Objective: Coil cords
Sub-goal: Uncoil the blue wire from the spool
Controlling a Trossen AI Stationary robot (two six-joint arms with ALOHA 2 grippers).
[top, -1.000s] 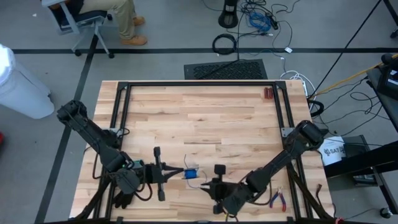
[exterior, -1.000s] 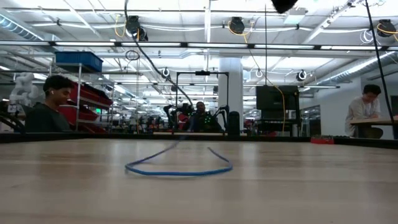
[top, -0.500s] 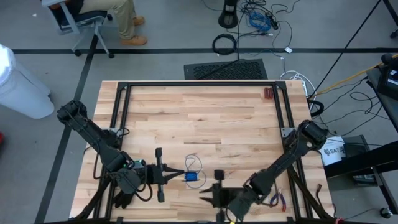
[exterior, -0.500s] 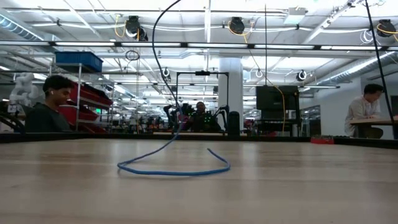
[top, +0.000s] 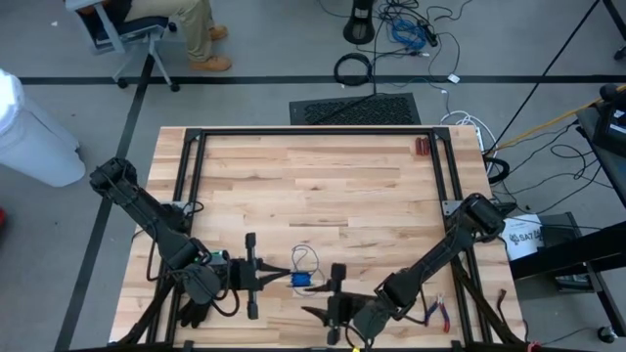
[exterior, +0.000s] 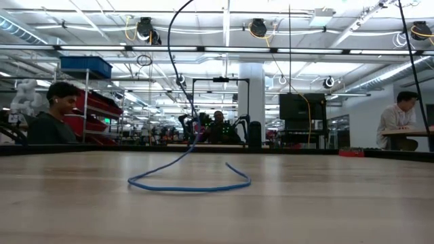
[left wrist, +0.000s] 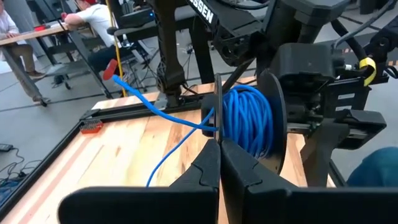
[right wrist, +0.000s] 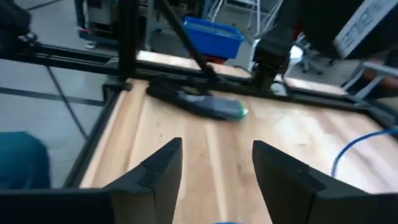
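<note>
Your left gripper [top: 256,275] at seven o'clock on the bench [top: 313,186] is clamped on the blue cords [top: 302,278] to anchor the coil, while your right gripper [top: 330,311] at six o'clock stands apart, empty, just beside it.

My two arms are matte black, built of chunky jointed links. My left gripper [left wrist: 219,163] has smooth, dark, wedge-shaped fingers [left wrist: 202,177]. My right gripper [right wrist: 216,163] shows the same black angular fingers [right wrist: 158,171]. White lettering marks a black link beyond the blue cord [left wrist: 252,121].
</note>
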